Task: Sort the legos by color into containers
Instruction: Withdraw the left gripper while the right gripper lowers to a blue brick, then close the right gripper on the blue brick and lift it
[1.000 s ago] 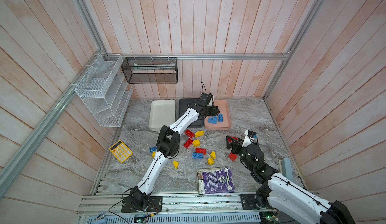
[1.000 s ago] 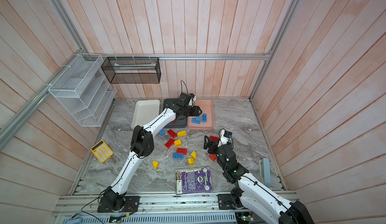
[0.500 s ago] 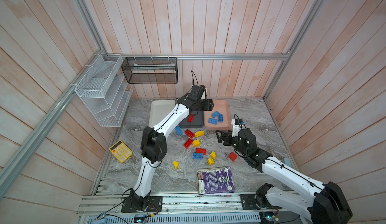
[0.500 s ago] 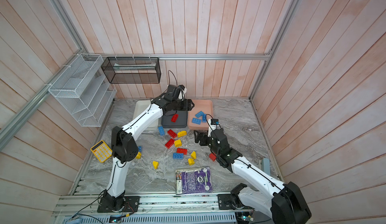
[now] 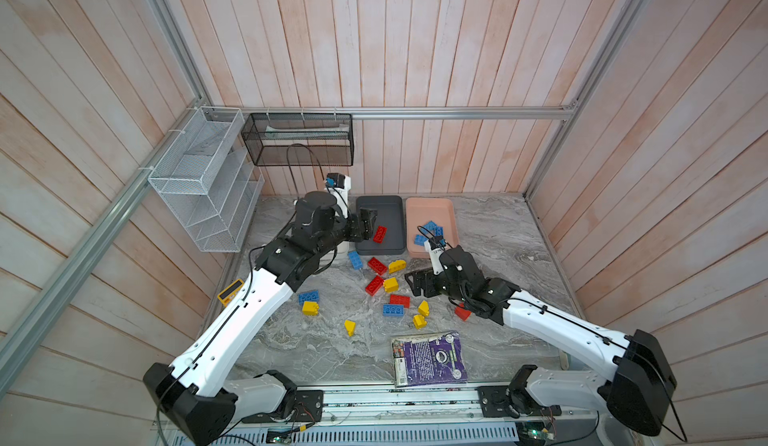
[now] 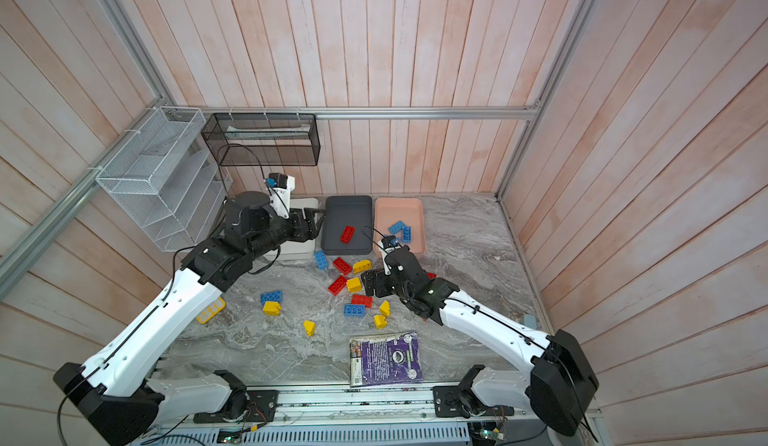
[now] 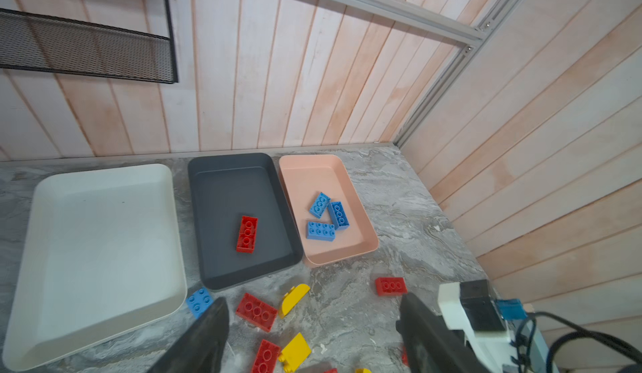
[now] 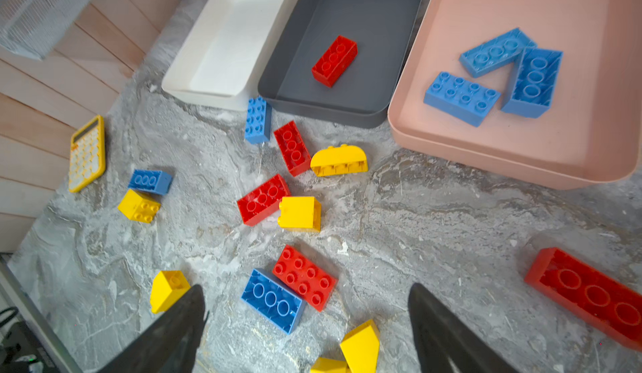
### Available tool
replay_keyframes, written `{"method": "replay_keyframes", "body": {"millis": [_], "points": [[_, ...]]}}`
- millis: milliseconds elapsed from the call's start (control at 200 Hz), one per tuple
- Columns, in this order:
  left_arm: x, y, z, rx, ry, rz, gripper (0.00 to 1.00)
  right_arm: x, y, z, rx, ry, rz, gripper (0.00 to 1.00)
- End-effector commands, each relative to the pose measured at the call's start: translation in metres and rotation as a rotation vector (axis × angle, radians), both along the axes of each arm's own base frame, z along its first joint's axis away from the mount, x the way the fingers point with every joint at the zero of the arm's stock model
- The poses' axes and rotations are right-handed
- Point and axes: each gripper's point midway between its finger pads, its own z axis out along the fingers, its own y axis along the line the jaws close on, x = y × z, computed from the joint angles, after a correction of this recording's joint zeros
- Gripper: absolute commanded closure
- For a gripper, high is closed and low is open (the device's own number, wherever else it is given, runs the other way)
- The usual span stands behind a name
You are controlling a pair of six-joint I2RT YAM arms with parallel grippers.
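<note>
Three containers stand in a row at the back: a white tray (image 7: 97,242), a dark grey tray (image 5: 386,211) holding one red lego (image 5: 379,234), and a pink tray (image 5: 428,209) holding three blue legos (image 7: 326,215). Several red, blue and yellow legos lie loose on the marble in front of the trays (image 5: 373,285). My left gripper (image 5: 368,225) hangs open and empty at the grey tray's left rim. My right gripper (image 8: 305,288) is open and empty above a red lego (image 8: 305,277), a blue lego (image 8: 272,300) and a yellow sloped lego (image 8: 361,345).
A yellow calculator (image 8: 87,154) lies at the table's left edge. A purple book (image 5: 430,358) lies near the front. A white wire rack (image 5: 203,190) and a black mesh basket (image 5: 297,144) hang on the walls. A lone red lego (image 8: 587,291) lies right of my right gripper.
The left gripper has opened wider and drawn back left from between the grey and pink trays; a red lego now shows in the grey tray. The right gripper has moved left over the pile.
</note>
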Motion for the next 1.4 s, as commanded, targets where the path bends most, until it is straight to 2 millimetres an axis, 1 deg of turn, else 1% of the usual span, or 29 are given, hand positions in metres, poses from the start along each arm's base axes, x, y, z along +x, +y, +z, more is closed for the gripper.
{"method": "replay_keyframes", "body": {"millis": [0, 90, 160, 220, 295, 360, 410, 430, 485, 620, 735, 855, 950, 1145, 1305, 1395], "points": [[-0.019, 0.027, -0.013, 0.042, -0.007, 0.062, 0.22, 0.0, 0.0, -0.024, -0.129, 0.053, -0.023, 0.09], [-0.036, 0.042, -0.025, 0.045, -0.002, 0.086, 0.21, 0.0, 0.012, -0.034, -0.161, 0.061, -0.016, 0.1], [-0.046, 0.051, -0.039, 0.06, 0.015, 0.099, 0.21, -0.005, 0.024, -0.045, -0.181, 0.083, 0.007, 0.1], [-0.054, 0.057, -0.05, 0.073, 0.03, 0.109, 0.21, -0.007, 0.03, -0.056, -0.204, 0.108, 0.003, 0.09], [-0.061, 0.064, -0.064, 0.089, 0.052, 0.123, 0.21, -0.008, 0.032, -0.07, -0.231, 0.136, -0.045, 0.05], [-0.066, 0.069, -0.075, 0.1, 0.065, 0.135, 0.21, -0.011, 0.035, -0.079, -0.21, 0.152, -0.084, 0.03], [-0.069, 0.075, -0.08, 0.106, 0.067, 0.154, 0.21, -0.014, 0.038, -0.084, -0.187, 0.175, -0.116, 0.02], [-0.071, 0.078, -0.082, 0.108, 0.065, 0.163, 0.21, -0.015, 0.038, -0.086, -0.182, 0.182, -0.13, 0.0], [-0.074, 0.084, -0.086, 0.118, 0.059, 0.184, 0.21, -0.017, 0.038, -0.093, -0.191, 0.203, -0.169, 0.0], [-0.079, 0.094, -0.088, 0.124, 0.042, 0.211, 0.2, -0.024, 0.042, -0.107, -0.251, 0.215, -0.227, 0.01], [-0.08, 0.101, -0.092, 0.144, 0.041, 0.242, 0.2, -0.028, 0.047, -0.115, -0.24, 0.242, -0.262, 0.02], [-0.084, 0.11, -0.094, 0.15, 0.022, 0.273, 0.2, -0.03, 0.05, -0.119, -0.221, 0.258, -0.285, 0.02], [-0.087, 0.11, -0.096, 0.135, 0.012, 0.266, 0.2, -0.028, 0.053, -0.12, -0.214, 0.264, -0.297, 0.04], [-0.09, 0.11, -0.094, 0.124, 0.001, 0.257, 0.2, -0.029, 0.068, -0.127, -0.213, 0.298, -0.273, 0.09], [-0.091, 0.108, -0.093, 0.118, -0.006, 0.241, 0.2, -0.031, 0.076, -0.134, -0.225, 0.313, -0.266, 0.12], [-0.091, 0.106, -0.094, 0.12, -0.004, 0.234, 0.2, -0.031, 0.076, -0.139, -0.245, 0.318, -0.266, 0.14]]}}
